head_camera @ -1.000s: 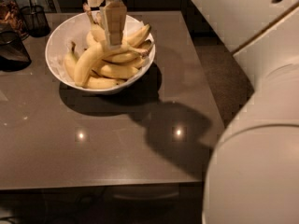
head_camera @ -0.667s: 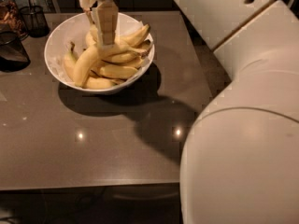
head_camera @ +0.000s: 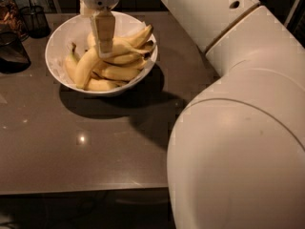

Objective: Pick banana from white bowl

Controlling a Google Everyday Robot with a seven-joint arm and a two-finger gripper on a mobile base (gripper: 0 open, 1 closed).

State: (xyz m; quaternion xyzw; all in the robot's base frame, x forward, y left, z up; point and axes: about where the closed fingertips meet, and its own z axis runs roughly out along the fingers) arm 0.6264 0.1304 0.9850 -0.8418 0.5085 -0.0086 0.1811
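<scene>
The white bowl [head_camera: 57,39] stands at the back left of the brown table, filled with several yellow bananas. The banana [head_camera: 86,67], long, thick and strongly curved, lies on the left side of the pile and arcs up toward the middle. My gripper [head_camera: 105,51] comes straight down from the top edge over the bowl's middle. Its tip is still above the pile, over the upper part of the banana. Shorter bananas [head_camera: 119,73] lie to the right and below.
A dark wire-mesh cup [head_camera: 34,19] and a dark object [head_camera: 12,51] stand left of the bowl. My bulky white arm [head_camera: 238,128] fills the right side. The table's front edge [head_camera: 86,190] runs along the bottom.
My arm has swung in and fills more of the right side. The gripper has stayed over the bowl, with its tip a little lower, still above the pile.
</scene>
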